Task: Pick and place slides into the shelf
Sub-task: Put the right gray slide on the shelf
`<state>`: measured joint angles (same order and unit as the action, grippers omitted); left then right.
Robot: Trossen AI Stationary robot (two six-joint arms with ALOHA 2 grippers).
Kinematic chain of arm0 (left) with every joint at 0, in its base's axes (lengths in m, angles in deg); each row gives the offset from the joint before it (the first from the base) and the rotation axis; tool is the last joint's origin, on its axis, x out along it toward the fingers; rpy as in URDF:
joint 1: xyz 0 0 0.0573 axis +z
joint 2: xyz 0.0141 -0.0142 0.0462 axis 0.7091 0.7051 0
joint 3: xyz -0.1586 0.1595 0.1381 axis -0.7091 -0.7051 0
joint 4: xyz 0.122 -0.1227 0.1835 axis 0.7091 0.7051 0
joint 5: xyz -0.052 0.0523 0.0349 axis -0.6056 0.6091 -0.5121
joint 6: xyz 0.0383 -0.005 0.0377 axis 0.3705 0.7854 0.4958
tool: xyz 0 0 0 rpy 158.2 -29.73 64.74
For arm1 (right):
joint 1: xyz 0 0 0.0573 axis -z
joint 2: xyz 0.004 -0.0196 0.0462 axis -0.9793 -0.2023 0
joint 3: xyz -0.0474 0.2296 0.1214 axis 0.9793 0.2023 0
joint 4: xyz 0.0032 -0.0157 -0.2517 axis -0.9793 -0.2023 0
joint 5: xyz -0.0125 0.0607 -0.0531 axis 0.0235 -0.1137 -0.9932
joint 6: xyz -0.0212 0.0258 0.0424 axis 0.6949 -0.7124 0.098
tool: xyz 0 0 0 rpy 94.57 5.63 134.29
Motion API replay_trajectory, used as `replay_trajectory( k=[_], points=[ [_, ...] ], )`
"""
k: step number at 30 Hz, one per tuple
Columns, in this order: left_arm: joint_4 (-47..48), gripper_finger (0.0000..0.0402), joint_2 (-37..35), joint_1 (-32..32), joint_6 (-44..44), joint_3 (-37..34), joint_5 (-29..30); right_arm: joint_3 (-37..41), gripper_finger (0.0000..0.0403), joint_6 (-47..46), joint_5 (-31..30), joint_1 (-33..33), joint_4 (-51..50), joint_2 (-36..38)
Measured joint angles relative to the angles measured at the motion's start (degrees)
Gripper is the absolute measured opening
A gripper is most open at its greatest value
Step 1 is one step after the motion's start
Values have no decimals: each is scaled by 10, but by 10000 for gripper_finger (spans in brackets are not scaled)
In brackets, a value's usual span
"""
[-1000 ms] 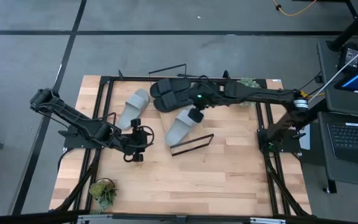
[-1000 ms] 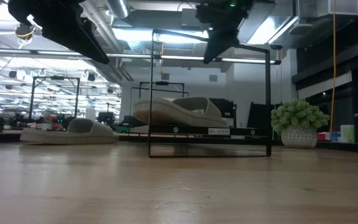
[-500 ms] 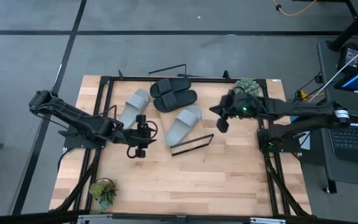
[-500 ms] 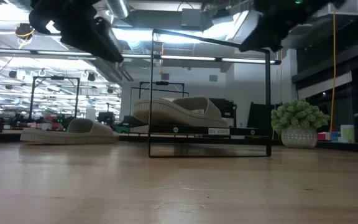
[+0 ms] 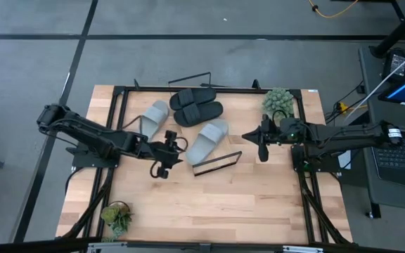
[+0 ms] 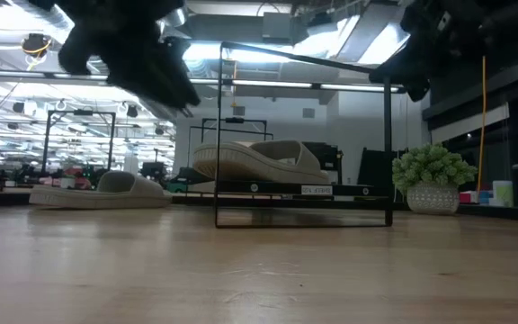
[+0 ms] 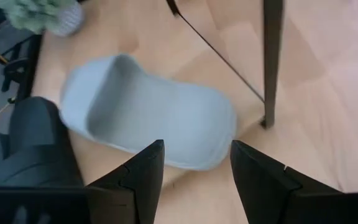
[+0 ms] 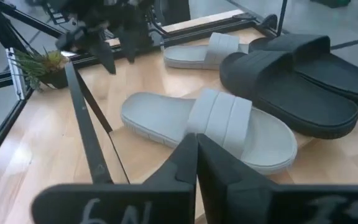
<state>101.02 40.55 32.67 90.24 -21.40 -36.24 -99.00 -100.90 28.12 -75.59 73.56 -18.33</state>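
Two black slides [image 5: 196,106] lie side by side at the table's far middle. One grey slide [image 5: 151,119] lies left of them, and another grey slide [image 5: 208,139] lies nearer, sole down on the shelf's raised board. Of the shelf the light wooden board shows, with a thin black wire frame [image 5: 217,162] standing by that slide's near side. My left gripper [image 5: 171,152] hangs open in the air just left of the nearer grey slide [image 7: 148,118], pointing at it and not touching it. My right gripper [image 5: 254,139] is shut on nothing, in the air right of the same slide [image 8: 216,127].
A small green potted plant [image 5: 278,102] stands at the far right corner, close behind my right arm. Another plant [image 5: 117,215] sits at the near left. A second wire frame [image 5: 192,79] lies beyond the black slides. Bare wood stretches across the near half of the table.
My right gripper has drawn back from over the black slides toward the table's right edge and sunk lower, staying shut. My left gripper has moved right toward the nearer grey slide and rolled about its own axis, staying open. No slide has moved.
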Motion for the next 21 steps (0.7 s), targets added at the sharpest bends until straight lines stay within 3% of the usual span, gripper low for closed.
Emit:
replay_trajectory(
  k=[5,12,21],
  points=[
    [5,176,61,-5,50,31,0,3,10,-11,0,0,2,2],
    [38,176,123,-16,53,70,7,3,11,-11,0,0,-1,1],
    [42,176,176,-34,57,97,60,3,11,2,1,0,-2,1]
  ],
)
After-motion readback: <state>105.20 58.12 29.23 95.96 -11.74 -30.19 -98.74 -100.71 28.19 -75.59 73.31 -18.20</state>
